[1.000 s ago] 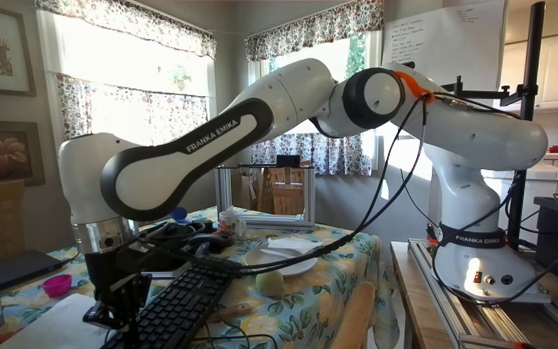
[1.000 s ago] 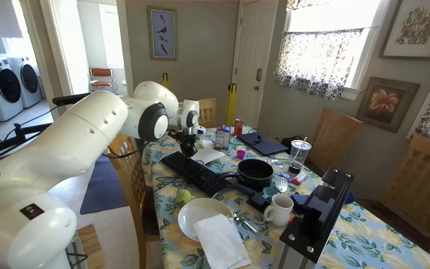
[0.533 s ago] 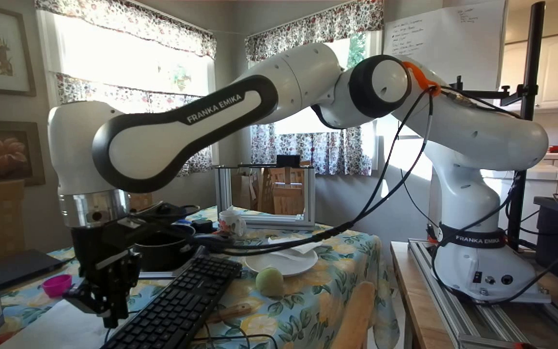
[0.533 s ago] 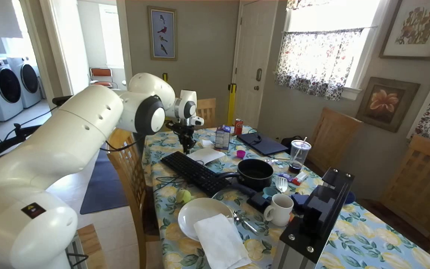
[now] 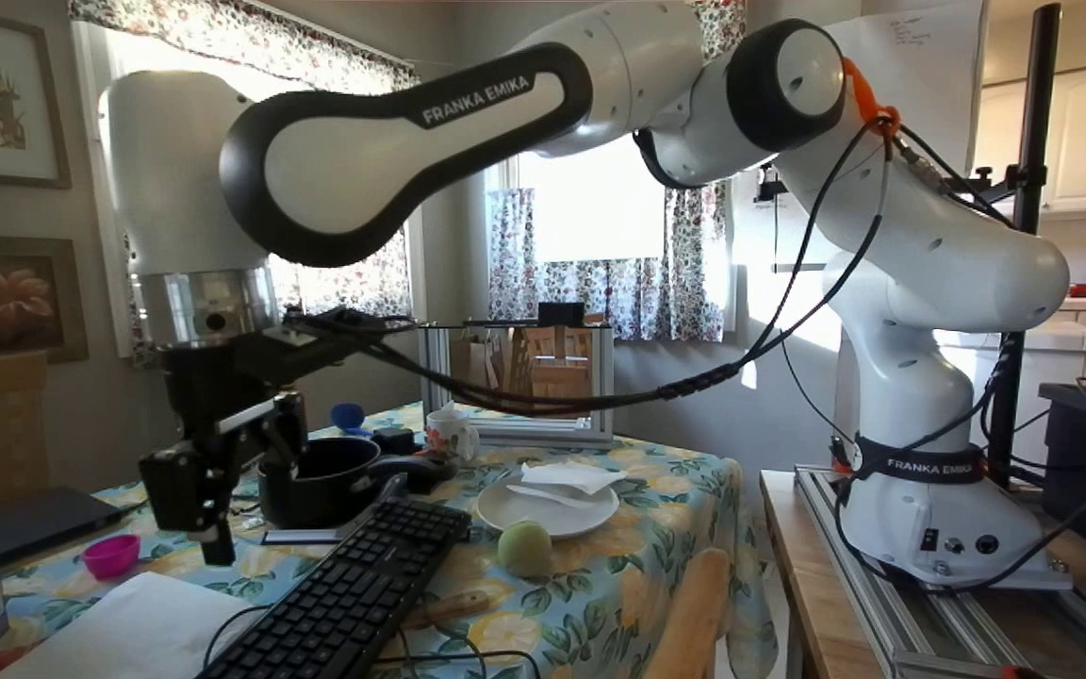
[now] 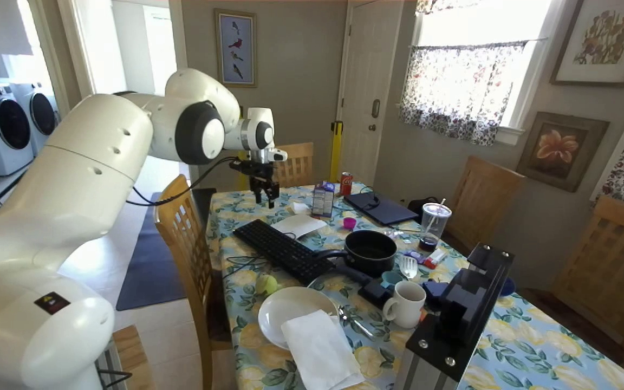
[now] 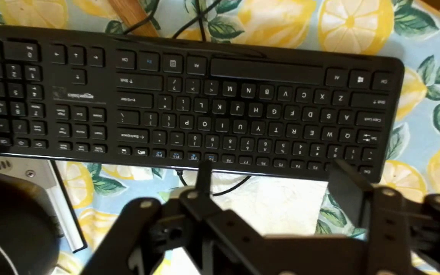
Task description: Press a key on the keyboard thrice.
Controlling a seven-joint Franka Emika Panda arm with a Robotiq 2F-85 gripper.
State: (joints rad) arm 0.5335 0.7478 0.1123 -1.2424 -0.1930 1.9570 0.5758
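Tool (image 7: 271, 170) spread, with nothing pinched in it, hangs raised above the counter (image 7: 414, 152), apart from the keys (image 7: 237, 108). The keyboard (image 7: 187, 101) lies flat below; in the wrist view the fingertips (image 7: 204, 177) overlap its function-row edge, though from that height I cannot tell which key they would meet. No press is under way. I judge this the lifted part of the job, either ahead of a press or after the last; how many of the three are made cannot be read here. If any remain, the next move calls for setting a single fingertip over one key, best with both tips brought together so two are not struck at once, then a short straight push and a clean lift.

Farther out, a small pink cup (image 5: 112, 558) stands on the function-row side, its contents too small to tell. A black pan (image 6: 372, 264) sits just beside the number-pad end, its inside too dark to read. A clear lidded tumbler (image 6: 435, 221) with a straw (image 6: 442, 202) holds some dark liquid (image 6: 428, 242) at the bottom. A plate (image 6: 277, 311) bears a white napkin (image 6: 323, 349) that spills past its rim. Near the plate stands a mug (image 6: 409, 309); what it holds is hidden.
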